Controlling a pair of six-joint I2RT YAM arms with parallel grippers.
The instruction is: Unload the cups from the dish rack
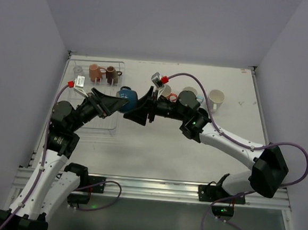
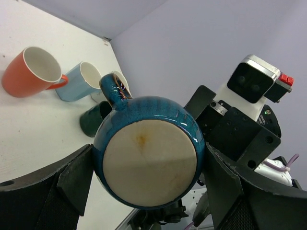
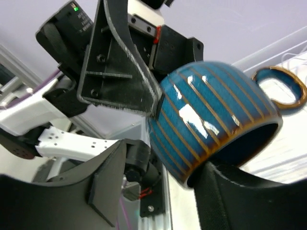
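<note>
I judge this a handover: my left end effector [image 2: 146, 167] clamps the navy mug [image 1: 128, 95] in mid-air, just beside the dish rack [image 1: 102, 124] at ten o'clock. The right end effector [image 3: 163, 177] flanks the mug, but I cannot tell whether it grips. Next, right must grip firmly before left lets go.

Robot lab: plain-walled booth [image 1: 167, 20], white table [image 1: 157, 142].

White table [image 1: 157, 147] between pale lilac walls [image 1: 167, 20], with an aluminium rail [image 1: 154, 185] along its near edge.
</note>
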